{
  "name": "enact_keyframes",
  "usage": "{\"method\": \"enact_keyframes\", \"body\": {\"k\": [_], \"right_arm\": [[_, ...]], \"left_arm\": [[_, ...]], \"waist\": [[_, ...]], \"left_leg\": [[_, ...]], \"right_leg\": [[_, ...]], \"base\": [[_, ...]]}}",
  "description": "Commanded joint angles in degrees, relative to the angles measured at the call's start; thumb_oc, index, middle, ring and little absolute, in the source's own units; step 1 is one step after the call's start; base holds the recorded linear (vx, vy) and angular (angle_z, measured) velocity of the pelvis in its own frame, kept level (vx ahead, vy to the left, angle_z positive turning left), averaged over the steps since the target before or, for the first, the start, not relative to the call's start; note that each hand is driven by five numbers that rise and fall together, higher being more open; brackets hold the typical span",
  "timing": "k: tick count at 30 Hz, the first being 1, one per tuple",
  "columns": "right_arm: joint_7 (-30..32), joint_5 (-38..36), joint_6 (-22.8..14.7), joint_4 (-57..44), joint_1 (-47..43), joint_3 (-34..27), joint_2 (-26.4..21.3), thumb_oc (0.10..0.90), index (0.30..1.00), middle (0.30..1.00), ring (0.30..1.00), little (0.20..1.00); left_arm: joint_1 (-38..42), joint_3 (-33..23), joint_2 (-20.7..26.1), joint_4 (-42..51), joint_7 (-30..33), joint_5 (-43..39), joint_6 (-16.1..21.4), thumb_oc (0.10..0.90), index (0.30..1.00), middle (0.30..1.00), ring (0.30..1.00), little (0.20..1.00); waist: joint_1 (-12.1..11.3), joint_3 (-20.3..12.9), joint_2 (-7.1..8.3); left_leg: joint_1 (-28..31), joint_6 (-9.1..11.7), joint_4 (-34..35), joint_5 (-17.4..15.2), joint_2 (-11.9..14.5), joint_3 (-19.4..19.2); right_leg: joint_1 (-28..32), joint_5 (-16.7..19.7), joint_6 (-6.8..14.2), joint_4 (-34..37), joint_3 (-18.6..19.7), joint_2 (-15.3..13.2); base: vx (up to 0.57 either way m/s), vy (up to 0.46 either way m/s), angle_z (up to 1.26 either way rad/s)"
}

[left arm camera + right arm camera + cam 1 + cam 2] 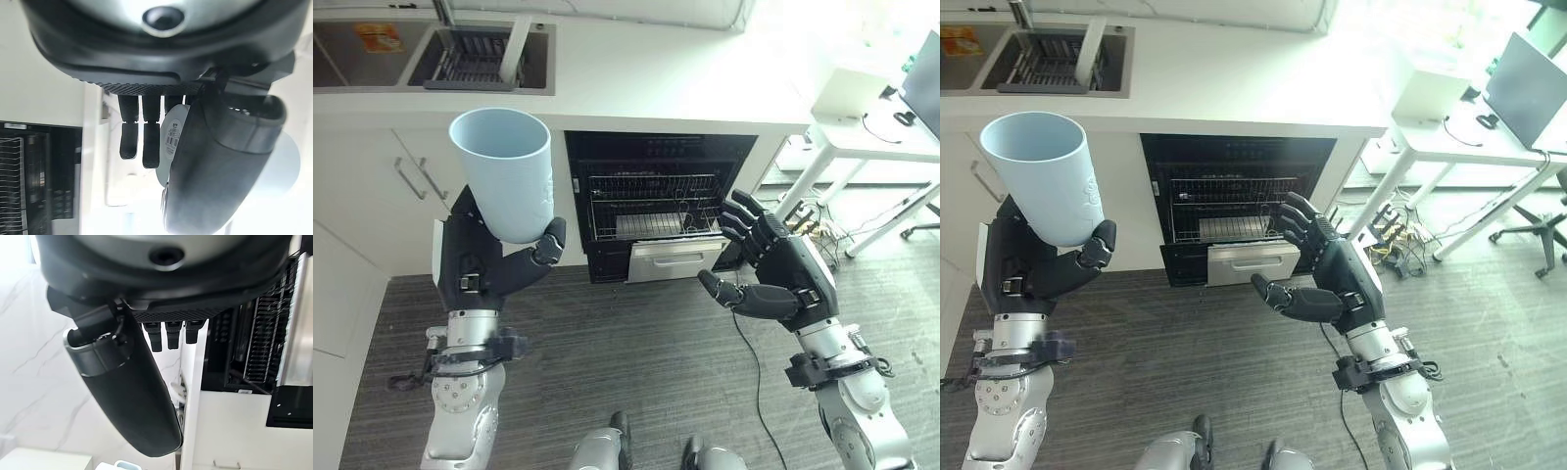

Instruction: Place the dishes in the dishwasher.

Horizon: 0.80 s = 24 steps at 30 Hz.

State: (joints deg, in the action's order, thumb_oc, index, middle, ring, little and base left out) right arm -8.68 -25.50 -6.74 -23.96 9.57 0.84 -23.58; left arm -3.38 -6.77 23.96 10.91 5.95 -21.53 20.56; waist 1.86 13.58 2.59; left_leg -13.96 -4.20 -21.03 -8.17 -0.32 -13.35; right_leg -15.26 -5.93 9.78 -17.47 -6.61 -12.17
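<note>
- One pale blue cup (505, 171) is the only dish in hand; it stands nearly upright, mouth up, its long axis tipped a little away from the dishwasher (658, 201), toward the cabinet (386, 186) side.
- Left hand (489, 257) grips the cup's lower half: the fingers curl behind it and the thumb presses across its front near the base. The left wrist view shows the cup's labelled underside past the thumb.
- Cup and left hand are held in the air in front of the cabinet doors, beside the dishwasher's open front and level with the edge of the white surface (656, 83) above it.
- Right hand (1332, 279) is spread, fingers straight and fanned, thumb out to the side, holding nothing and touching nothing; it hangs in front of the dishwasher, on the side away from the cup.
- Dishwasher door area is open, with a wire rack (651, 206) showing inside and a grey drawer-like front (674, 259) below the rack.
- Sink (480, 57) with a dark drainer sits in the surface, above the cabinet side of the dishwasher.
</note>
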Motion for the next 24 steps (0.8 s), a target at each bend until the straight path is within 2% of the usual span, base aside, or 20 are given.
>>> {"method": "enact_keyframes", "body": {"k": [1,2,4,6,7,9,10,11,13,15,16,17,19,20,24], "right_arm": [[0.06,-1.63,-7.12,-2.13,-5.37,-2.79,1.08,0.800,0.900,0.900,0.900,0.900],[-0.24,-1.69,-6.87,-2.43,-5.41,-2.52,1.22,0.800,0.900,0.900,0.900,0.900],[0.24,-1.64,-6.67,-2.51,-5.73,-2.29,0.70,0.800,0.900,0.900,0.900,0.900],[3.10,-0.05,-5.94,-1.70,-7.40,-1.54,-0.19,0.800,0.900,0.900,0.900,0.900],[3.08,-0.03,-5.32,-1.75,-8.60,-1.30,-0.79,0.800,0.900,0.900,0.900,0.900],[3.44,-0.30,-3.98,-2.44,-7.92,-2.38,-2.63,0.800,0.900,0.900,0.900,0.900],[3.30,-1.26,-3.69,-2.57,-7.27,-3.28,-3.29,0.800,0.900,0.900,0.900,0.900],[1.72,-2.85,-3.44,-2.93,-5.75,-5.00,-3.62,0.800,0.900,0.900,0.900,0.900],[0.78,-2.48,-3.58,-3.22,-4.73,-5.62,-3.60,0.800,0.900,0.900,0.900,0.900],[0.46,-2.17,-3.52,-3.44,-3.89,-5.96,-3.54,0.800,0.900,0.900,0.900,0.900],[0.41,-1.91,-3.33,-3.29,-4.07,-5.71,-3.52,0.800,0.900,0.900,0.900,0.900],[0.30,-1.78,-3.27,-3.15,-4.29,-5.55,-3.40,0.800,0.900,0.900,0.900,0.900],[0.08,-1.23,-3.13,-2.44,-4.89,-5.00,-2.74,0.800,0.900,0.900,0.900,0.900],[0.02,-0.88,-3.24,-2.21,-4.81,-4.69,-2.30,0.800,0.900,0.900,0.900,0.900],[0.26,-0.27,-2.79,-2.94,-4.42,-4.15,-2.26,0.800,0.900,0.900,0.900,0.900]], "left_arm": [[3.09,1.13,2.71,9.62,0.54,3.32,4.79,0.400,0.300,0.300,0.300,0.300],[2.19,0.62,2.71,9.99,0.74,3.30,4.95,0.400,0.300,0.300,0.300,0.300],[1.43,0.05,2.80,10.70,0.80,2.70,4.83,0.400,0.300,0.300,0.300,0.300],[1.67,0.91,2.25,10.78,1.86,0.40,3.40,0.400,0.300,0.300,0.300,0.300],[1.67,1.87,1.62,10.87,3.04,0.37,3.37,0.400,0.300,0.300,0.300,0.300],[0.98,2.51,1.32,12.07,3.33,-0.25,3.13,0.400,0.300,0.300,0.300,0.300],[0.63,2.52,0.92,12.61,3.02,-0.74,3.16,0.400,0.300,0.300,0.300,0.300],[-0.23,2.40,0.06,13.01,2.22,-1.13,4.41,0.400,0.300,0.300,0.300,0.300],[-0.82,2.28,-0.31,13.15,1.81,-1.53,5.13,0.400,0.300,0.300,0.300,0.300],[-1.35,2.48,-0.92,13.02,1.05,-1.60,5.86,0.400,0.300,0.300,0.300,0.300],[-1.75,2.50,-1.17,12.97,0.71,-1.52,5.96,0.400,0.300,0.300,0.300,0.300],[-1.93,2.41,-1.20,13.00,0.64,-1.48,6.04,0.400,0.300,0.300,0.300,0.300],[-3.18,1.88,-1.26,12.98,-0.30,-1.43,6.74,0.400,0.300,0.300,0.300,0.300],[-3.43,1.82,-1.06,12.78,-0.47,-1.41,7.01,0.400,0.300,0.300,0.300,0.300],[-3.12,1.91,-0.91,12.39,-0.42,-1.48,7.61,0.400,0.300,0.300,0.300,0.300]], "waist": [[-0.53,-2.19,0.00],[-0.67,-2.19,-0.03],[-0.76,-2.33,0.06],[-0.93,-3.85,0.42],[-0.73,-5.07,0.31],[-0.58,-5.76,-0.19],[-0.55,-5.82,-0.28],[-0.13,-5.78,-0.04],[0.07,-5.67,0.26],[-0.12,-5.27,0.57],[-0.46,-4.70,0.16],[-0.55,-4.58,0.12],[-0.61,-4.41,-1.55],[-0.68,-4.20,-2.56],[-2.02,-3.80,-3.61]], "left_leg": [[7.50,4.17,3.84,-6.31,2.61,8.07],[8.60,4.04,3.84,-7.13,2.77,7.94],[9.69,3.93,3.84,-7.98,3.06,8.02],[11.42,4.33,3.84,-9.23,3.27,8.20],[13.76,5.73,3.84,-9.79,3.94,8.62],[14.60,7.40,3.84,-7.06,5.39,8.05],[14.40,7.96,3.84,-4.56,6.11,7.63],[14.75,8.35,3.84,-0.47,6.74,6.30],[15.13,8.10,3.84,0.79,6.04,5.02],[14.31,7.49,3.84,0.70,4.80,3.99],[13.08,6.49,3.84,-2.67,3.14,4.67],[12.37,6.09,3.84,-3.47,2.54,4.62],[9.38,6.38,3.84,-4.65,3.57,4.63],[6.79,7.81,3.84,-3.55,5.11,4.88],[0.52,10.28,3.84,1.34,7.11,7.01]], "right_leg": [[-2.19,3.79,0.70,0.28,0.84,-0.18],[-2.86,4.52,0.65,0.28,-0.04,-0.74],[-2.97,3.47,0.73,0.28,-0.15,-0.43],[-1.86,2.50,0.73,0.28,-1.33,0.22],[-0.37,2.23,-0.49,0.28,-2.29,0.99],[1.87,0.73,-2.05,0.28,-3.44,2.18],[2.86,-0.15,-2.72,0.28,-3.84,2.68],[4.15,-1.50,-4.11,0.28,-4.13,3.16],[4.73,-2.16,-4.63,0.28,-4.13,2.92],[5.75,-2.84,-4.85,0.28,-4.36,2.66],[6.55,-3.31,-4.42,0.28,-4.23,3.17],[6.36,-3.11,-4.31,0.28,-3.94,3.24],[6.46,-3.54,-3.84,0.28,-3.82,4.94],[7.10,-4.10,-3.74,0.28,-3.99,5.74],[9.75,-6.55,-4.29,0.28,-4.08,7.40]], "base": [[0.38,-0.371,0.40],[0.35,-0.363,0.22],[0.38,-0.482,0.33],[0.43,-0.574,0.39],[0.44,-0.503,0.36],[0.38,-0.442,0.08],[0.30,-0.382,0.17],[0.22,-0.294,0.05],[0.18,-0.218,0.12],[0.14,-0.130,0.12],[0.09,-0.032,0.15],[0.11,0.008,0.16],[0.11,0.067,0.02],[0.13,0.073,0.02],[0.16,0.130,0.15]]}}
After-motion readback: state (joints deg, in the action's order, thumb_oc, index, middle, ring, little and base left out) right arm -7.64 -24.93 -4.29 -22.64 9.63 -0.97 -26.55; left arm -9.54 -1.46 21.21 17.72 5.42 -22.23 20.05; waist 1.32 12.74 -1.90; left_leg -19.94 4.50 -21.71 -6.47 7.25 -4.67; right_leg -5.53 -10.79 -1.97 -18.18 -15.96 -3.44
